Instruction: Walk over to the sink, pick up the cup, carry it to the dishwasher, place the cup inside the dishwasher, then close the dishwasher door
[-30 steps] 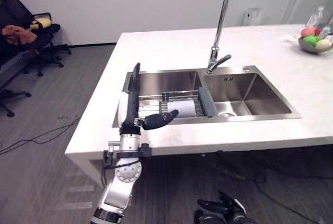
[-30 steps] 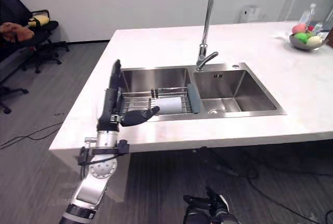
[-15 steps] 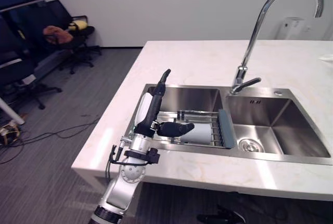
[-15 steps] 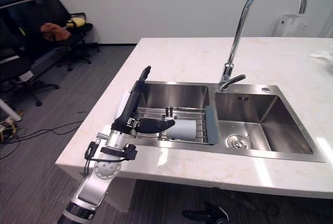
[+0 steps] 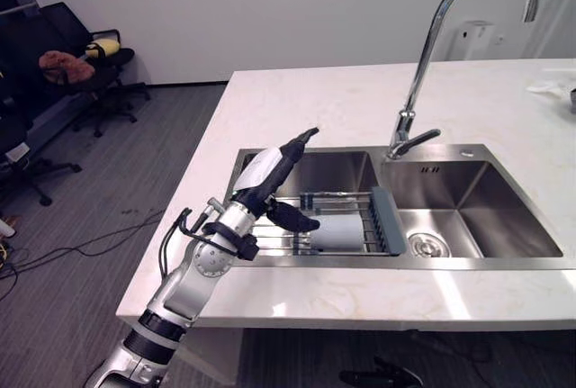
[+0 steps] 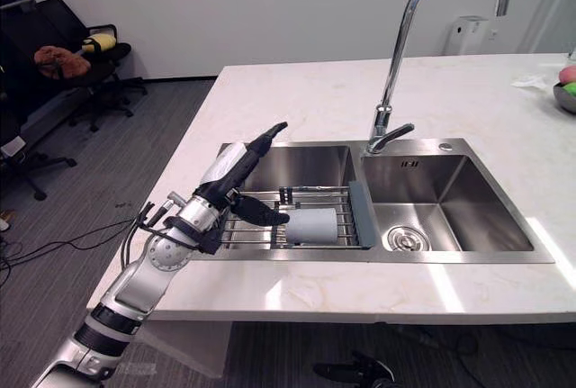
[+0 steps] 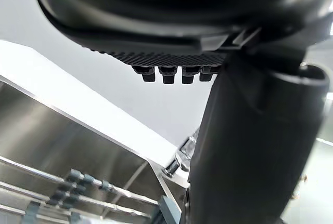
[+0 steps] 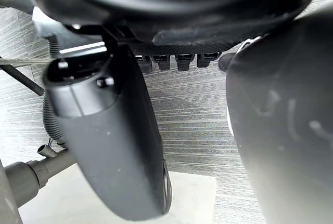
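Wide white stone worktop (image 5: 315,100) with a stainless steel double sink (image 5: 490,212) set into it. A tall chrome gooseneck tap (image 5: 421,77) stands at the sink's 12 o'clock edge, between the two basins.

A steel wire rack (image 5: 337,197) spans the left basin, with a grey end piece (image 5: 389,220) on its 3 o'clock side.

Task item: pale grey cylindrical cup (image 5: 342,231), lying on its side on the rack, toward the rack's 6 o'clock edge.

Left hand (image 5: 268,176) is raised over the 9 o'clock side of the left basin. Its fingers are straight, pointing toward 1 o'clock, with nothing in its hold. The thumb reaches toward 3 o'clock, its tip just beside the cup's end; I cannot tell if they are in contact.

Right hand (image 8: 109,141) hangs over grey striped floor. Its fingers are extended, with nothing held.

Black office chairs (image 5: 85,68) stand at 10 o'clock, well apart from the worktop.
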Controlling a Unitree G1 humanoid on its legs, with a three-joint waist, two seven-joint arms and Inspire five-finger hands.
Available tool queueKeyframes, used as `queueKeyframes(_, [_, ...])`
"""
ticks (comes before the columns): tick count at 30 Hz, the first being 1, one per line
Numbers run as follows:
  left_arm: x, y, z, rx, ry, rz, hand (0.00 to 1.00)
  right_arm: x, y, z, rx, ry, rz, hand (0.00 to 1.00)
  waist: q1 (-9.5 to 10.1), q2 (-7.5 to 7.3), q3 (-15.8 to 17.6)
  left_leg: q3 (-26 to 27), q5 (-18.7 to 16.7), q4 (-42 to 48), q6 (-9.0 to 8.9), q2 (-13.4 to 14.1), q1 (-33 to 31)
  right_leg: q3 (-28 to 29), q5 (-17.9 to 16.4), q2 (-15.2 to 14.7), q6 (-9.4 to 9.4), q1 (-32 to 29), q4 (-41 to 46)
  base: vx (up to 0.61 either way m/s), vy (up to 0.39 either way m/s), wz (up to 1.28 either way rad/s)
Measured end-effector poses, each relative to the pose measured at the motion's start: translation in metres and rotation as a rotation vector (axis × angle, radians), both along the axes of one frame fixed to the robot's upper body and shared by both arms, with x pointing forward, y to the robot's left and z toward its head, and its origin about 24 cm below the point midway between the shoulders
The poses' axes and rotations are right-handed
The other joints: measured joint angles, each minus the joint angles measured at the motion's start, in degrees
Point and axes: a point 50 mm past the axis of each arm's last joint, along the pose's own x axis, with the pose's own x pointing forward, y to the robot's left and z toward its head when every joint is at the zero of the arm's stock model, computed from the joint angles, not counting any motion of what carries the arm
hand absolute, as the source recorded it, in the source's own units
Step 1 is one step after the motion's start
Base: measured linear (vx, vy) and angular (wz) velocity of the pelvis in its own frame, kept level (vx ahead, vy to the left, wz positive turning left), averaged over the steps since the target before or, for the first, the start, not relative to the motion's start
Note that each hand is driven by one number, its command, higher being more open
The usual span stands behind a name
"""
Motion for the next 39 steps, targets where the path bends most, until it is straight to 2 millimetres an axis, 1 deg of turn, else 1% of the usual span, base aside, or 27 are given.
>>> queueKeyframes(4, [0.001, -0.001, -0.002, 0.01, 0.023, 0.015, 1.0, 0.002, 0.001, 0.0, 0.003, 0.002, 0.005, 1.0, -1.07, -0.08, -0.03, 1.25, 0.38, -0.94, -0.09, -0.02, 1.08, 1.33, 0.6, 0.26, 0.18, 0.0, -0.04, -0.08, -0.01, -0.17])
queueKeyframes(7, [0.005, -0.01, 0.005, 0.017, 0.004, -0.009, 1.0, 0.002, 0.001, 0.0, 0.005, 0.011, 0.007, 1.0, -1.25, -0.21, -0.13, 1.82, 0.41, -1.38, -0.07, -0.1, 1.5, 2.01, 1.01, 0.27, 0.47, -0.01, -0.17, -0.03, -0.003, -0.1])
queueKeyframes(11, [0.01, -0.015, 0.014, 0.01, -0.017, -0.011, 1.0, 0.003, 0.002, 0.0, 0.005, 0.014, 0.011, 1.0, -1.55, -0.33, -0.23, 2.74, 0.47, -1.75, -0.06, -0.37, 2.1, 2.71, 1.28, 0.3, 0.72, -0.02, -0.38, 0.0, 0.008, -0.1])
queueKeyframes(13, [0.013, -0.017, 0.013, 0.021, -0.008, -0.009, 1.0, 0.004, 0.003, 0.0, 0.008, 0.017, 0.016, 1.0, -2.04, -0.48, -0.28, 2.86, 0.47, -1.88, -0.06, -0.51, 2.19, 2.82, 1.31, 0.23, 0.73, -0.01, -0.43, 0.0, 0.006, -0.05])
queueKeyframes(15, [0.016, -0.019, 0.007, 0.016, 0.028, 0.009, 1.0, 0.005, 0.005, 0.0, 0.011, 0.015, 0.016, 1.0, -2.63, -0.61, -0.31, 3.25, 0.46, -2.15, -0.05, -0.61, 2.52, 3.24, 1.39, 0.23, 0.82, -0.02, -0.61, 0.0, 0.004, -0.09])
queueKeyframes(20, [0.019, -0.025, -0.005, 0.032, 0.089, 0.015, 1.0, 0.005, 0.007, 0.0, 0.018, 0.021, 0.016, 1.0, -2.82, -1.15, -0.44, 4.17, 0.42, -2.29, -0.05, -0.6, 2.63, 4.14, 2.0, 0.42, 0.94, -0.08, -1.46, -0.02, -0.008, -0.1])
queueKeyframes(21, [0.019, -0.026, -0.009, 0.038, 0.105, 0.02, 1.0, 0.005, 0.007, 0.0, 0.02, 0.023, 0.017, 1.0, -3.11, -1.26, -0.45, 4.35, 0.39, -2.36, -0.04, -0.58, 2.74, 4.35, 2.03, 0.46, 0.93, -0.11, -1.46, -0.02, -0.009, -0.06])
queueKeyframes(24, [0.02, -0.027, -0.011, 0.047, 0.112, 0.032, 1.0, 0.006, 0.009, 0.001, 0.024, 0.022, 0.019, 1.0, -3.96, -1.45, -0.44, 4.83, 0.34, -2.53, -0.02, -0.53, 2.82, 4.86, 2.18, 0.57, 0.91, -0.37, -1.53, -0.03, -0.014, -0.08])
queueKeyframes(27, [0.023, -0.028, -0.014, 0.048, 0.131, 0.042, 1.0, 0.007, 0.009, 0.001, 0.025, 0.025, 0.021, 1.0, -4.11, -1.52, -0.44, 5.99, 0.18, -2.6, -0.06, -0.55, 3.03, 5.76, 2.76, 0.89, 0.81, -0.46, -2.22, -0.03, -0.013, -0.18])
queueKeyframes(29, [0.026, -0.026, -0.022, 0.07, 0.164, 0.06, 1.0, 0.008, 0.011, 0.001, 0.028, 0.023, 0.028, 1.0, -4.67, -1.58, -0.42, 6.35, 0.18, -2.69, -0.07, -0.63, 3.08, 6.04, 3.09, 1.06, 0.78, -0.46, -2.7, -0.03, -0.019, -0.13])
queueKeyframes(30, [0.028, -0.024, -0.03, 0.101, 0.19, 0.076, 1.0, 0.009, 0.011, 0.002, 0.027, 0.022, 0.035, 1.0, -4.88, -1.59, -0.43, 6.53, 0.18, -2.73, -0.08, -0.7, 3.06, 6.16, 3.34, 1.25, 0.81, -0.45, -3.06, -0.03, -0.025, -0.07])
queueKeyframes(33, [0.029, -0.019, -0.051, 0.158, 0.264, 0.11, 1.0, 0.009, 0.011, 0.002, 0.028, 0.022, 0.035, 1.0, -4.95, -1.68, -0.37, 6.91, 0.18, -2.82, -0.1, -0.7, 3.05, 6.5, 3.78, 1.31, 0.7, -0.44, -3.76, -0.03, -0.02, -0.07])
queueKeyframes(34, [0.03, -0.017, -0.054, 0.165, 0.281, 0.124, 1.0, 0.009, 0.012, 0.002, 0.028, 0.022, 0.035, 1.0, -4.94, -1.77, -0.3, 7.09, 0.17, -2.83, -0.11, -0.71, 3.05, 6.65, 3.96, 1.32, 0.69, -0.45, -4.02, -0.02, -0.017, -0.06])
queueKeyframes(39, [0.03, -0.016, -0.054, 0.161, 0.266, 0.142, 1.0, 0.009, 0.012, 0.001, 0.03, 0.023, 0.038, 1.0, -5.02, -1.98, -0.17, 7.48, 0.14, -3.04, -0.16, -0.79, 3.48, 6.97, 3.99, 1.48, 0.68, -0.25, -4.17, -0.03, -0.016, -0.03])
